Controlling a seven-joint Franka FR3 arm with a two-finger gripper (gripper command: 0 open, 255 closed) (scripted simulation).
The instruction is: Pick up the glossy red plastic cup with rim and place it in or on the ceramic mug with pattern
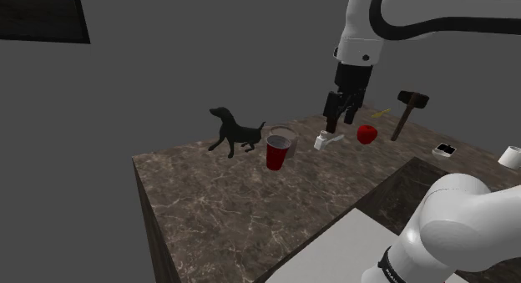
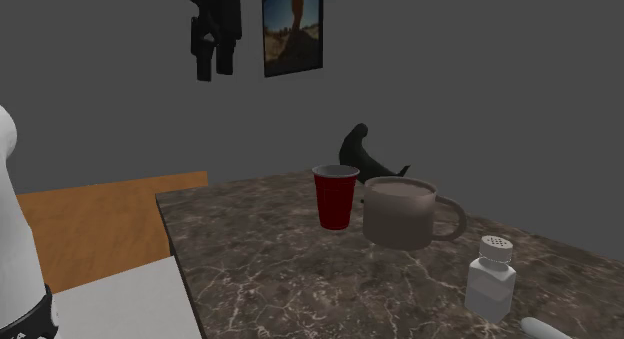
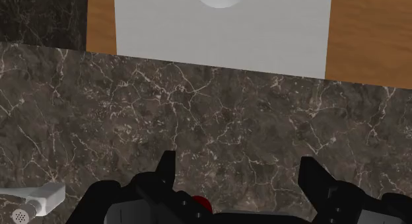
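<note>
A glossy red cup [image 1: 276, 153] stands upright on the marble counter [image 1: 217, 198], directly in front of a grey-brown mug [image 1: 283, 136] with a handle. In the second exterior view the red cup [image 2: 334, 197] and the mug [image 2: 402, 213] stand side by side, almost touching. My black gripper [image 1: 340, 123] hangs open well above the counter, to the shoulder view's right of the cup, off to the side of a white shaker [image 1: 326, 140]. The gripper [image 2: 215, 67] is empty and high up. In the wrist view the fingers [image 3: 165, 168] stand wide apart around the gripper [image 3: 239, 171], over bare marble.
A black dog figure [image 1: 234, 131] stands behind the cup. A red apple [image 1: 366, 133], a hammer [image 1: 409, 110] and a small dark card [image 1: 445, 150] lie to the shoulder view's right. The shaker [image 2: 490, 277] is near the mug. The white stand [image 3: 221, 31] borders the counter.
</note>
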